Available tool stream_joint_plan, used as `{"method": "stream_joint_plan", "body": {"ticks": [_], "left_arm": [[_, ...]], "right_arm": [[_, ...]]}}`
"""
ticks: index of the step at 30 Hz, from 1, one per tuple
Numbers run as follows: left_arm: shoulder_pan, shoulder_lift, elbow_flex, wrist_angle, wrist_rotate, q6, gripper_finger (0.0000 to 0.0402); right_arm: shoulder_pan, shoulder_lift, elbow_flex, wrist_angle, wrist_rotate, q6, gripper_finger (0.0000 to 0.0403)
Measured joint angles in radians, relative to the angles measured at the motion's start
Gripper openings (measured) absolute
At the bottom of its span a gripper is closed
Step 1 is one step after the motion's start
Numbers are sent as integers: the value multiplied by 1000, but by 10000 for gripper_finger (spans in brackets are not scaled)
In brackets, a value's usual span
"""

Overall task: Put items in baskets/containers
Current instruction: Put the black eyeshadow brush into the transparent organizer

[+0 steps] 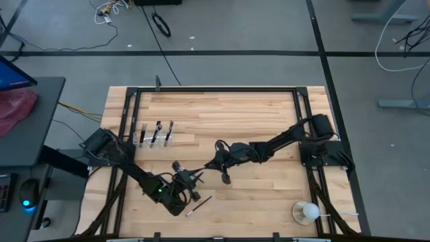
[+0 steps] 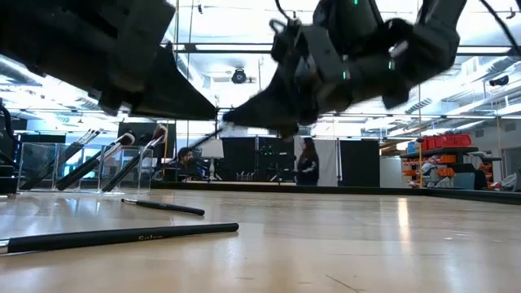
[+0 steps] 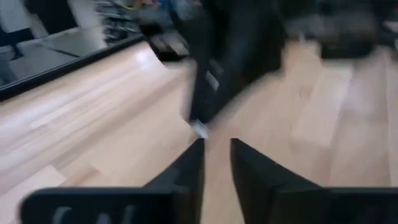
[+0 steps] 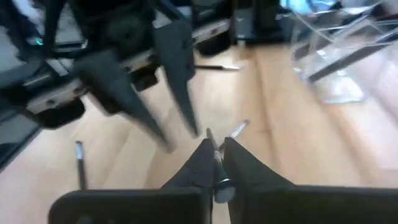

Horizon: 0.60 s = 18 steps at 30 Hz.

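My right gripper (image 4: 216, 148) is shut on a slim makeup brush (image 4: 219, 163) above the table's middle (image 1: 216, 160). Facing it is my left gripper (image 1: 195, 176), whose two fingers (image 4: 177, 81) stand apart with nothing between them (image 3: 215, 163). The clear holder (image 1: 154, 136) stands at the far left with several brushes leaning in it (image 2: 114, 159). One brush (image 1: 199, 204) lies flat near the front edge, and a second (image 1: 225, 176) lies below my left arm. My right gripper pinches the brush between its two fingers, with the silver ferrule (image 4: 221, 182) far back between them. The thin end (image 4: 239, 129) sticks out past the fingertips. The fingers come from the table's right, slanting slightly down. The brush is lifted clear of the table.
A white ball-like object on a stick (image 1: 308, 212) sits at the near right corner. A black frame (image 1: 215, 89) runs round the wooden table. In the low view the two loose brushes (image 2: 122, 236) (image 2: 163, 207) lie on the left half of the table.
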State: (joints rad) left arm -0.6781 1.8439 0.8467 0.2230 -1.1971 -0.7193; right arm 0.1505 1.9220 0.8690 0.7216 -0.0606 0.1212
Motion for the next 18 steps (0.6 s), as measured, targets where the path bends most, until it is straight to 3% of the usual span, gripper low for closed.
{"method": "stream_joint_plan", "body": {"ticks": [6,10,14,18], "left_arm": [[84,0,0,-1,122,108,178],[129,0,11,-7,151,124,214],[139,1,47,-7,185,191,203],[138,1,67,-14,185,231,154]], "right_arm": [[1,-88,0,-131,45,-34,13],[2,-92,-1,-152,45,-34,13],[2,-92,-1,-151,45,-34,16],[2,-92,-1,-150,42,-35,15]]}}
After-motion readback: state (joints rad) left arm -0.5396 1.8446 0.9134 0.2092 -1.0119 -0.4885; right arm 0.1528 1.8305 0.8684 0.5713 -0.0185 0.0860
